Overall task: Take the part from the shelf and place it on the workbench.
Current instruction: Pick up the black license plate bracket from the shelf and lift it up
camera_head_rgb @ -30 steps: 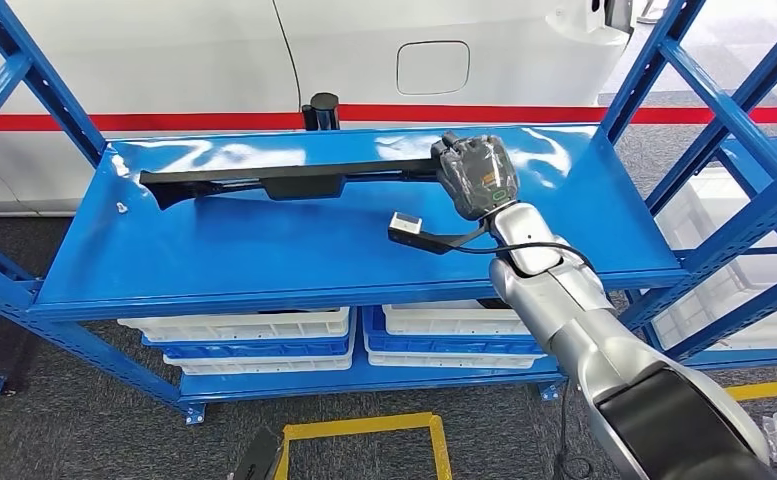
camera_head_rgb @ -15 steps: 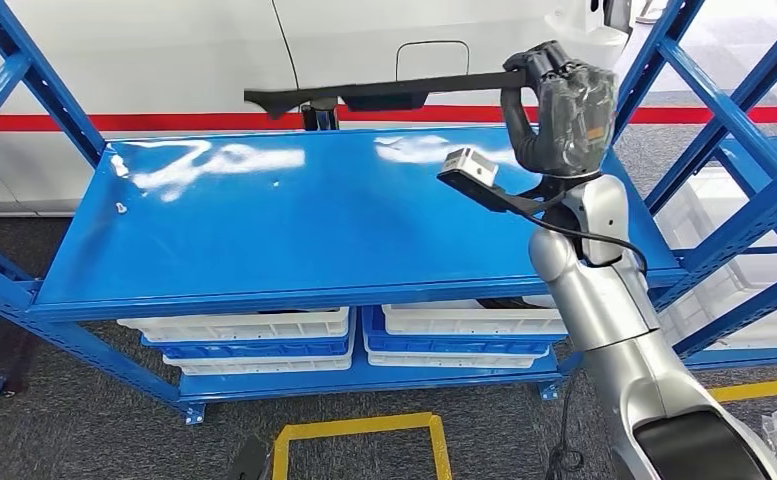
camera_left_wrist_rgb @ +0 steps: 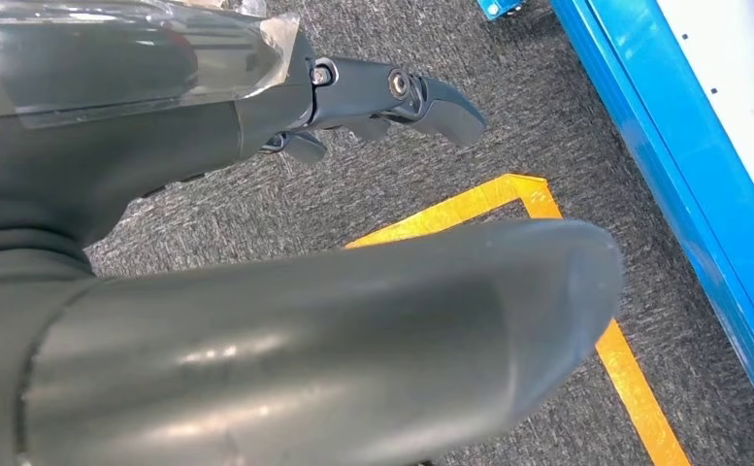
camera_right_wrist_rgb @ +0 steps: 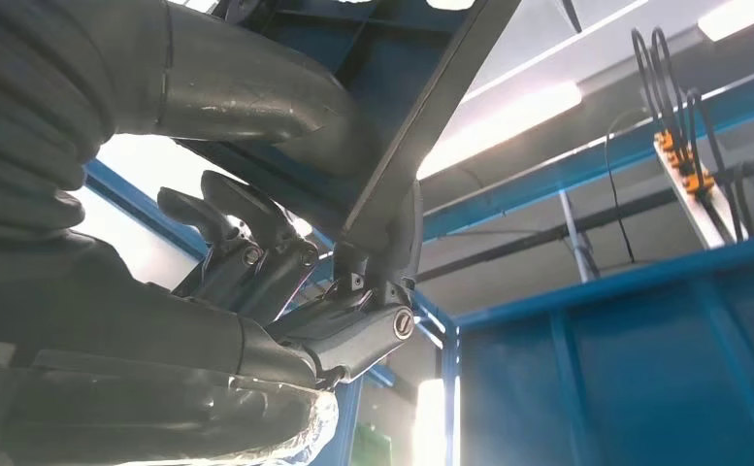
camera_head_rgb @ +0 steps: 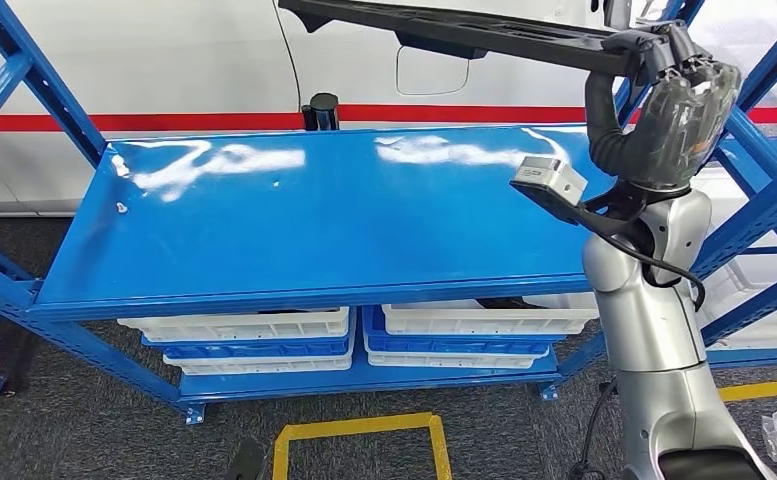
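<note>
The part is a long, thin black bar (camera_head_rgb: 444,28) with a bulge near its middle. My right hand (camera_head_rgb: 669,105) grips its right end and holds it high above the blue shelf (camera_head_rgb: 314,220), the bar reaching leftward across the top of the head view. In the right wrist view the bar (camera_right_wrist_rgb: 431,116) runs up between the thumb and the dark fingers (camera_right_wrist_rgb: 256,243) wrapped round it. My left hand (camera_left_wrist_rgb: 256,194) hangs over the grey carpet, thumb and fingers (camera_left_wrist_rgb: 402,97) apart with nothing between them.
Blue shelf uprights and braces stand at the left (camera_head_rgb: 24,90) and right (camera_head_rgb: 744,100). White and blue bins (camera_head_rgb: 254,335) sit on the lower level. A white car body with a red stripe (camera_head_rgb: 164,122) is behind. Yellow tape (camera_head_rgb: 359,430) marks the carpet.
My right arm has lifted the bar from the shelf top to well above it and drawn it rightward; the shelf surface is now bare.
</note>
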Robot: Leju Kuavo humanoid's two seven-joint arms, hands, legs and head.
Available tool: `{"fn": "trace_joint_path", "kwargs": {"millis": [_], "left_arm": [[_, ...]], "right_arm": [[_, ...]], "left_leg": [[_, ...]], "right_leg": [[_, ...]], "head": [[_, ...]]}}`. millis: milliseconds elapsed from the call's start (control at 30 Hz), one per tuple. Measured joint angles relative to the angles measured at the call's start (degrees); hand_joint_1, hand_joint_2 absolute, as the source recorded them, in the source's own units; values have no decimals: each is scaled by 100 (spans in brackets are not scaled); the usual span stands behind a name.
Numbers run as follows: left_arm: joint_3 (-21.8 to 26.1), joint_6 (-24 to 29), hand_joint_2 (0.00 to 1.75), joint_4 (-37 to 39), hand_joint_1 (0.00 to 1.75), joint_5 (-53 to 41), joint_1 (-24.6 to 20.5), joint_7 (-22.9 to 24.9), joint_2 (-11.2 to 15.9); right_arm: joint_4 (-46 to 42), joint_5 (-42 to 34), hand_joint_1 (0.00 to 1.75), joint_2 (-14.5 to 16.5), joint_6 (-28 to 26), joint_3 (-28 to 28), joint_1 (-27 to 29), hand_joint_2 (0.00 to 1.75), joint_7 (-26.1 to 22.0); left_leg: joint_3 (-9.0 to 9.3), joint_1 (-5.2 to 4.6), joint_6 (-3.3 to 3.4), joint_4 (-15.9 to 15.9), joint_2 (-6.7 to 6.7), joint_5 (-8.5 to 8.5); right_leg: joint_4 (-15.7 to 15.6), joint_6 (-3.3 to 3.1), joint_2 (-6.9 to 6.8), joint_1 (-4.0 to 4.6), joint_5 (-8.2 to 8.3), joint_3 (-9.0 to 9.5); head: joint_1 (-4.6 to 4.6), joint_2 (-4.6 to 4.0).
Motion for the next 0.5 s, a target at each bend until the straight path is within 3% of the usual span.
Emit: {"fn": "trace_joint_path", "kwargs": {"millis": [500], "left_arm": [[59,-73,0,16,0,73,5,-183,15]], "right_arm": [[-783,-117,175,99,1,-307,258,175,-504]], "left_leg": [[0,1,0,0,-2,0]], "right_leg": [[0,0,-1,0,-1,0]], "head": [[-1,0]]}}
